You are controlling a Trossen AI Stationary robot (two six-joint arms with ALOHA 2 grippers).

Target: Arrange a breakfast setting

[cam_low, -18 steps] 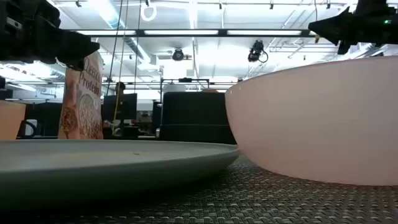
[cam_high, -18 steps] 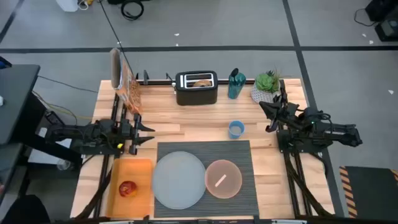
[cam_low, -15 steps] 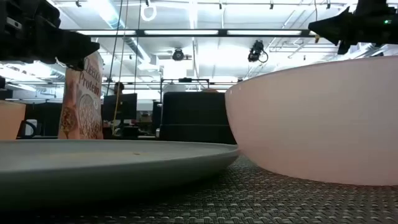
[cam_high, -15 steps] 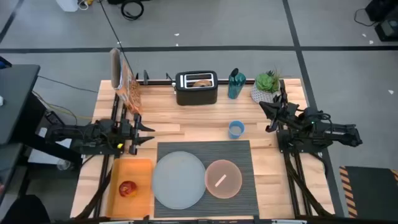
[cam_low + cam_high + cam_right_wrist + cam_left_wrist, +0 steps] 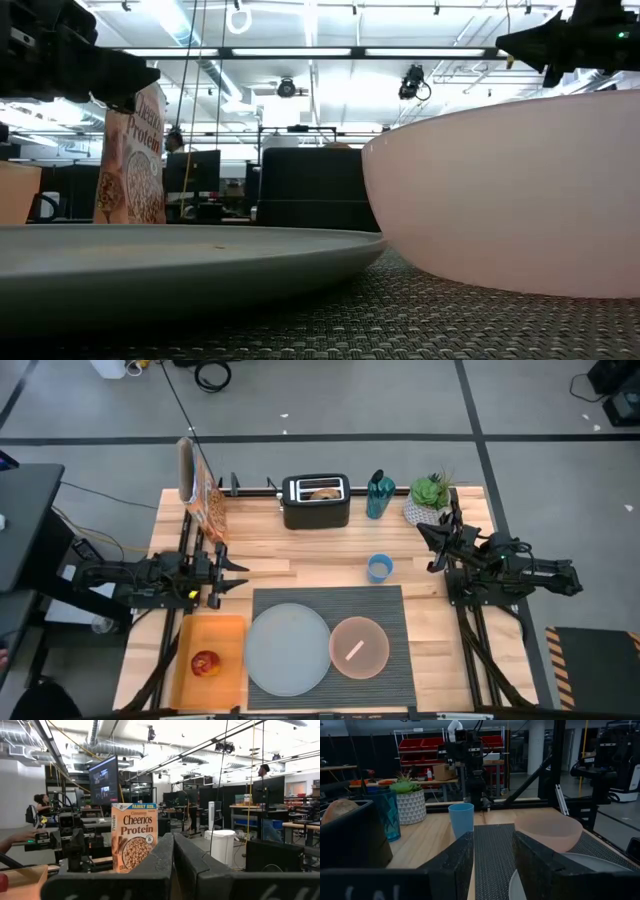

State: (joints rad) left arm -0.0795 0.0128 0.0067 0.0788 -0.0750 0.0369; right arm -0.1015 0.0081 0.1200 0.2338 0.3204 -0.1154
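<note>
Light reflection diagonal in pink bowl [image 5: 372,657]

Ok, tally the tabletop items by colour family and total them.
Grey: 2, ribbed dark grey placemat, pale grey round plate
Pink: 1, translucent bowl
Red: 1, apple
Blue/teal: 2, cup, tumbler
Orange: 2, tray, cereal box
Black: 1, toaster
Green: 1, potted plant
Total: 10

Placemat [image 5: 385,610]: dark woven cloth, ribbed and rough, right in front of the left gripper [image 5: 492,865].
Plate [image 5: 287,650]: pale grey, smooth, matt.
Bowl [image 5: 358,647]: translucent pink plastic, soft sheen.
Table [image 5: 330,545]: light wood planks, smooth.
Cup [image 5: 461,819]: blue matt plastic, beyond the left gripper's fingers.
Cereal box [image 5: 134,836]: printed cardboard, facing the right gripper [image 5: 174,865].
Tray [image 5: 225,650]: orange, smooth.
</note>
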